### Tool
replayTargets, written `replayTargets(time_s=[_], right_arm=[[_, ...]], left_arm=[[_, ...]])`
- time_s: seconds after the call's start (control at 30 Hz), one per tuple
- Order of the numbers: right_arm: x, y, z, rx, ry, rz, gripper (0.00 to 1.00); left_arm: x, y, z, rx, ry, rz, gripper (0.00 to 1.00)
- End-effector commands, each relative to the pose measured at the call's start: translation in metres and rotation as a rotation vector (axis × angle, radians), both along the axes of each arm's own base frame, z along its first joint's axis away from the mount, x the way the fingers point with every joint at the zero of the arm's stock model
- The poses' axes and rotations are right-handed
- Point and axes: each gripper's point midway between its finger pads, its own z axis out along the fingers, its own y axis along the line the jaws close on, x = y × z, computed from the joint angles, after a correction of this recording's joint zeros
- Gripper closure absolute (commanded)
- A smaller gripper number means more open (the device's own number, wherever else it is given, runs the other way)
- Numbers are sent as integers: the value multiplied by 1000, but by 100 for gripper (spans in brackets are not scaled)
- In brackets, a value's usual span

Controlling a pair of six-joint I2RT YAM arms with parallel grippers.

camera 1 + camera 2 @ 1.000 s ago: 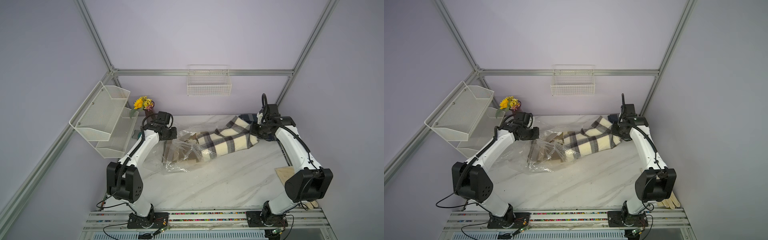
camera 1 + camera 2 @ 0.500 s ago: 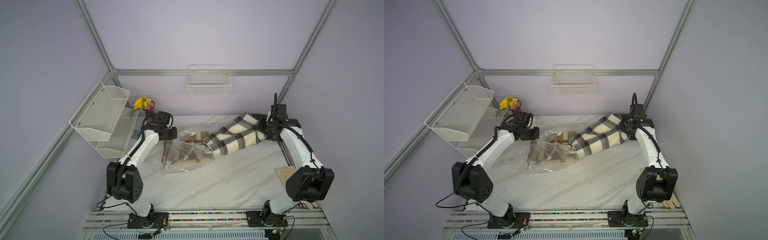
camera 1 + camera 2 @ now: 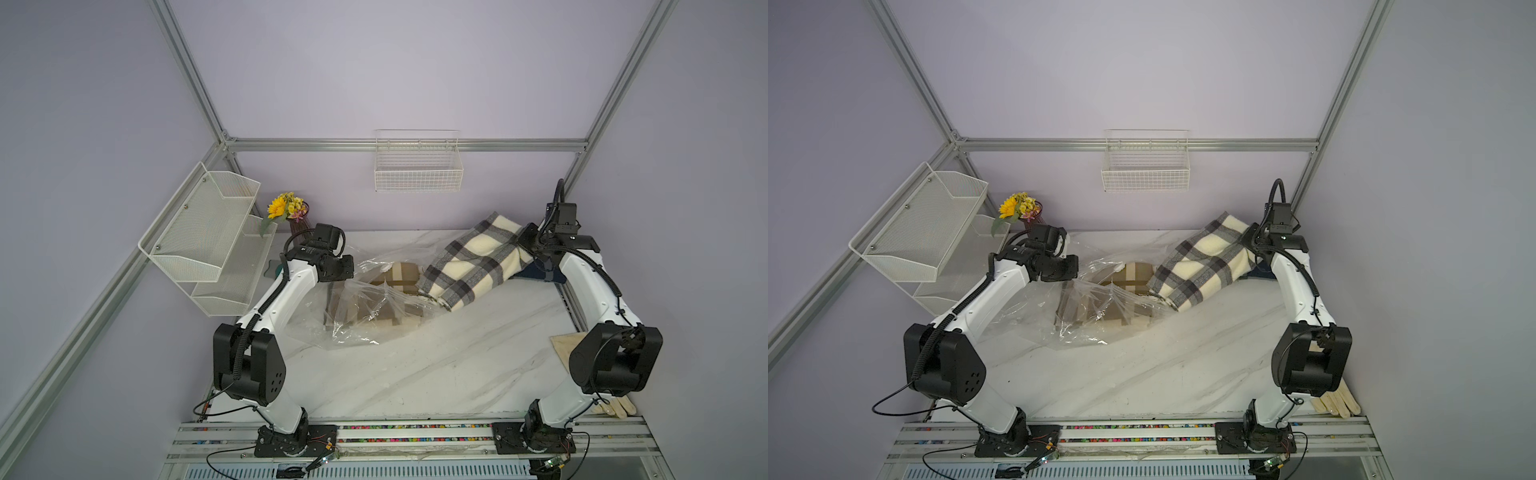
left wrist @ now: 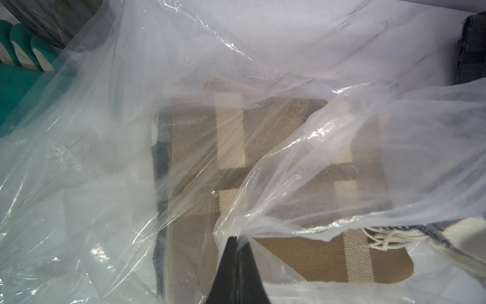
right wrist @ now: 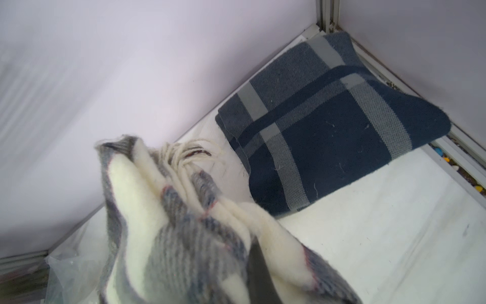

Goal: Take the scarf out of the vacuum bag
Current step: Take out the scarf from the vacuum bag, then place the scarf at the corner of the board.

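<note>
Plaid scarf (image 3: 473, 262) lengthwise from gripping right tool (image 3: 524, 245) down to vacuum bag (image 3: 316, 307), film tight in left tool (image 4: 238, 252).

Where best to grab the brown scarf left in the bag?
Likely the folded end of the brown scarf at the mouth of the bag, coming in low from the robot's right. That end lies flat, bare of film; the left gripper pinches the film up above it. The rest sits under plastic.
</note>
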Motion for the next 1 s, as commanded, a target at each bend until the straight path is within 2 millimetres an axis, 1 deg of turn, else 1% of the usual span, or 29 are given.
replayTargets(time_s=[0.0, 0.13, 0.27, 0.37, 0.47, 0.57, 0.63, 0.73, 0.8, 0.9, 0.97], right_arm=[[17, -25, 47, -9, -206, -125, 100], [24, -30, 46, 7, -244, -155, 100], [36, -22, 41, 50, -280, -124, 100], [39, -11, 38, 102, -321, -80, 100], [40, 7, 39, 168, -367, -11, 100], [41, 27, 47, 246, -408, 57, 100], [42, 35, 57, 321, -454, 72, 100], [44, 36, 72, 393, -496, 52, 100], [44, 31, 83, 402, -522, 17, 100], [45, 25, 93, 406, -548, -20, 100], [48, 21, 93, 400, -530, -44, 100]], left_arm=[[-5, 17, 21, 16, -38, 52, 100], [-2, 17, 26, 16, -47, 54, 100], [0, 16, 24, 13, -41, 53, 100], [1, 15, 22, 11, -34, 55, 100], [1, 15, 17, 12, -24, 56, 100], [2, 15, 13, 13, -13, 54, 100], [3, 14, 12, 11, -11, 52, 100], [3, 13, 11, 10, -10, 49, 100], [4, 12, 11, 10, -10, 49, 100], [4, 12, 10, 10, -8, 49, 100], [4, 11, 8, 9, -6, 48, 100]])
